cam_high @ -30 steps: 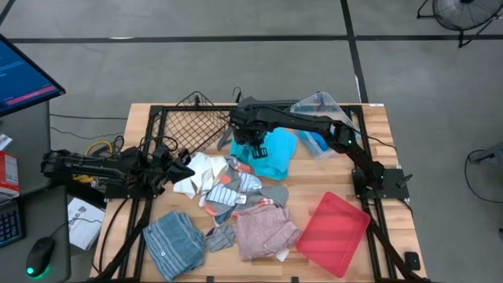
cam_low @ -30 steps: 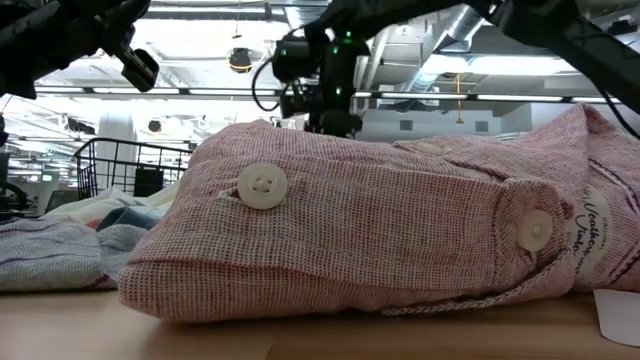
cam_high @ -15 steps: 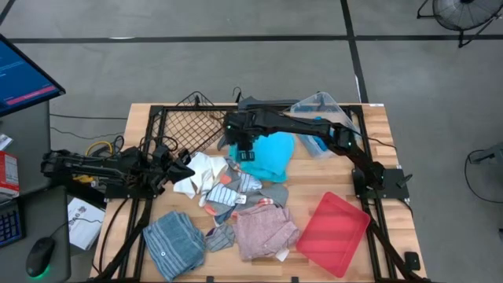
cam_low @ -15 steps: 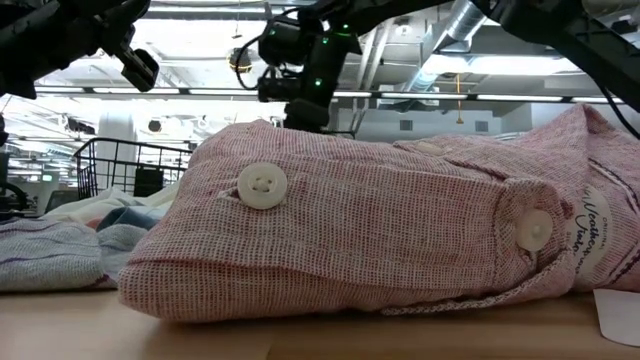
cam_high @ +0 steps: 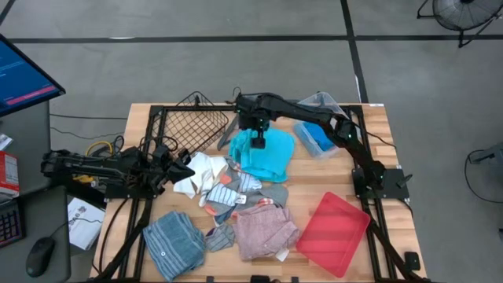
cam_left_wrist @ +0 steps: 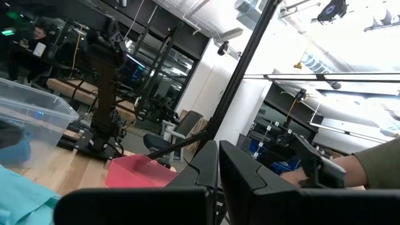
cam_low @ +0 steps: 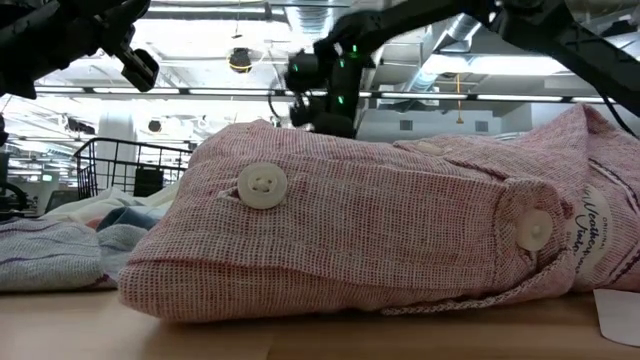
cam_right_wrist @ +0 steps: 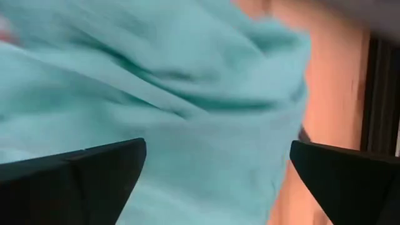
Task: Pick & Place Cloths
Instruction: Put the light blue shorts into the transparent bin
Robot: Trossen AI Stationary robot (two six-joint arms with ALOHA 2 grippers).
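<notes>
A turquoise cloth [cam_high: 269,155] lies spread on the table's far middle, next to a heap of other cloths: white [cam_high: 203,171], striped [cam_high: 236,187], pink checked [cam_high: 264,228] [cam_low: 380,230] and blue-grey striped [cam_high: 173,236]. My right gripper [cam_high: 255,132] [cam_right_wrist: 215,178] stands open over the turquoise cloth's far left part. One finger is on each side of the cloth [cam_right_wrist: 187,94] seen close below. Whether they touch it I cannot tell. My left gripper [cam_high: 187,167] [cam_left_wrist: 219,181] is shut at the table's left, beside the white cloth.
A black wire basket [cam_high: 191,124] stands at the far left. A clear plastic bin [cam_high: 318,126] with a blue cloth stands at the far right. A red tray [cam_high: 334,229] lies at the near right. A person's hand [cam_left_wrist: 328,169] shows beyond the table.
My right gripper has opened and let go of the turquoise cloth. It swung a little toward the table's left with the cloth, then back toward the far edge. The cloth now lies spread out farther to the left than before.
</notes>
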